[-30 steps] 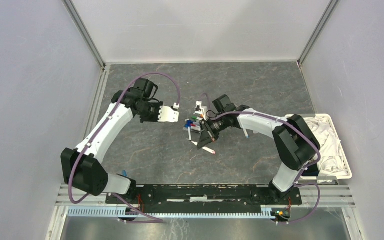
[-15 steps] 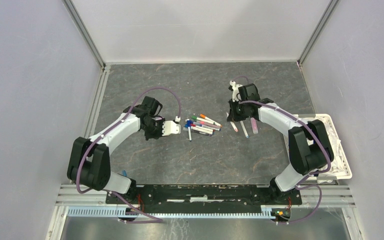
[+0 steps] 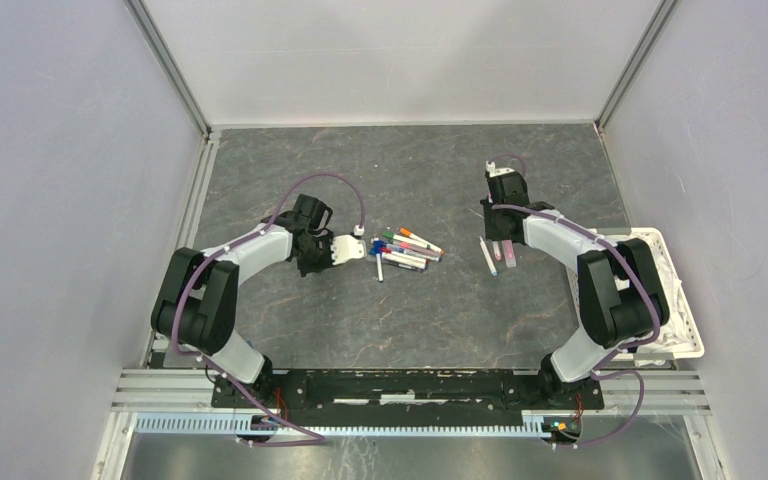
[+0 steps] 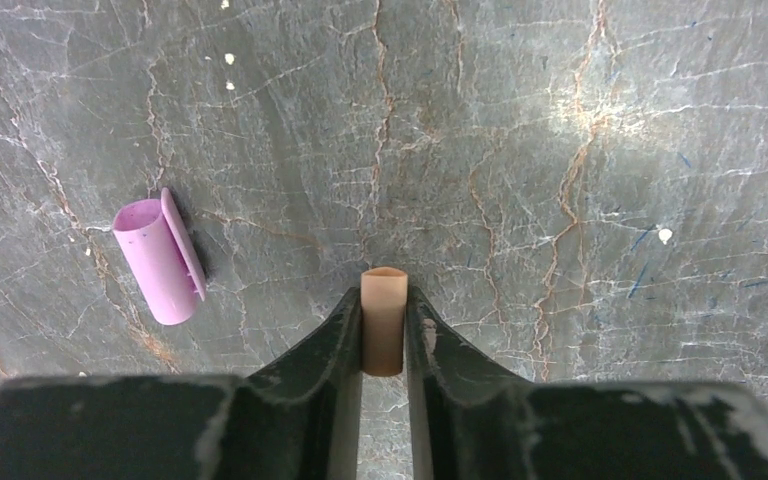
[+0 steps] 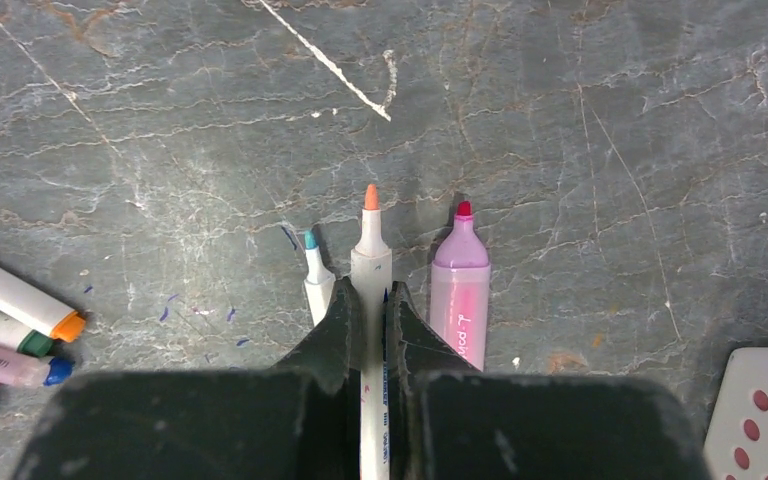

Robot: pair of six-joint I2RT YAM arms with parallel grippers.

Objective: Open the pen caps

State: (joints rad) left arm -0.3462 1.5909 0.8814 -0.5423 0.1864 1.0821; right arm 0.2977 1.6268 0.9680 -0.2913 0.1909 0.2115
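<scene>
Clamping an orange cap (image 4: 384, 315), the left gripper (image 4: 384, 298) is held low, probably so it can be dropped near the purple cap (image 4: 158, 262) lying to its left. An orange-tipped pen (image 5: 371, 240) is pinched by the right gripper (image 5: 368, 300) between a teal-tipped pen (image 5: 313, 268) and a pink pen (image 5: 459, 290), where opened ones seem gathered; capped pens (image 5: 5, 290) lie far left.

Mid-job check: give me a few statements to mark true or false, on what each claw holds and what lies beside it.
1. The left claw grips an orange cap. True.
2. A purple cap lies on the table, apart from that claw. True.
3. The right claw is empty. False: it is shut on an orange-tipped pen.
4. The pink marker beside that pen is capped. False: its red tip is bare.
</scene>
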